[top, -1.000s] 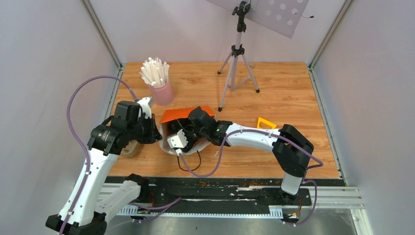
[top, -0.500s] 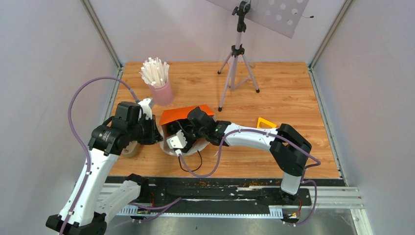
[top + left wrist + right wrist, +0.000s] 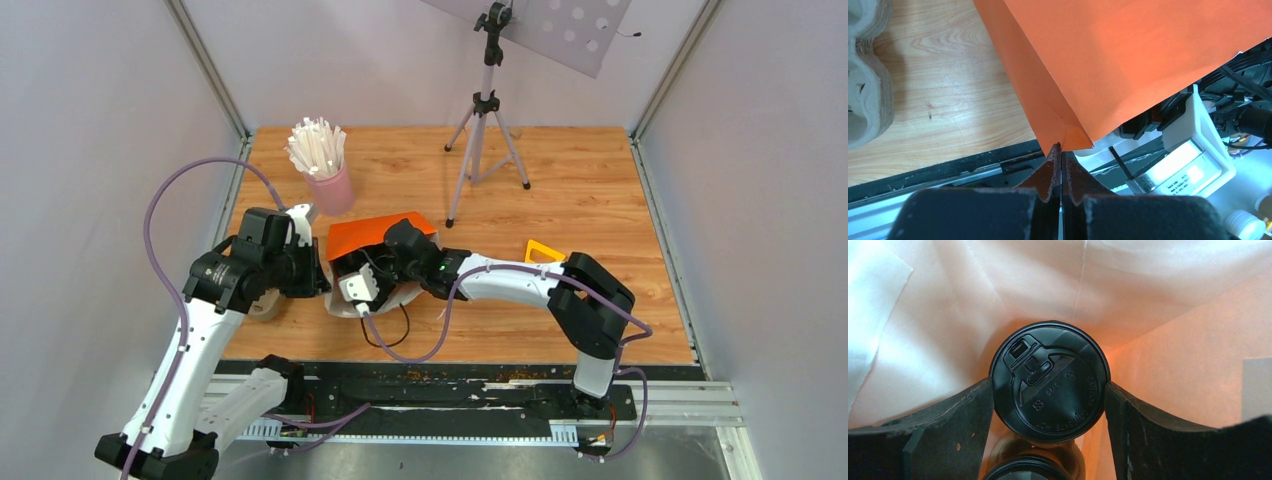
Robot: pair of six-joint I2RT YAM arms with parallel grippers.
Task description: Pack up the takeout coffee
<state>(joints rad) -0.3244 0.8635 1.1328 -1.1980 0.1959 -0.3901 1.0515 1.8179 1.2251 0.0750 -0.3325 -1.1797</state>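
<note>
currently the right gripper (image 3: 1049, 390) reaches inside the orange paper bag (image 3: 372, 233), its fingers pressed against both sides of the black-lidded takeout coffee (image 3: 1049, 377), which sits against the bag's white lining. the left gripper (image 3: 1061, 150) is pinched tight on the bag's corner. the bag lies left of the middle of the tabletop (image 3: 600, 180), toward its near edge, near the pulp cup tray (image 3: 863, 75).
</note>
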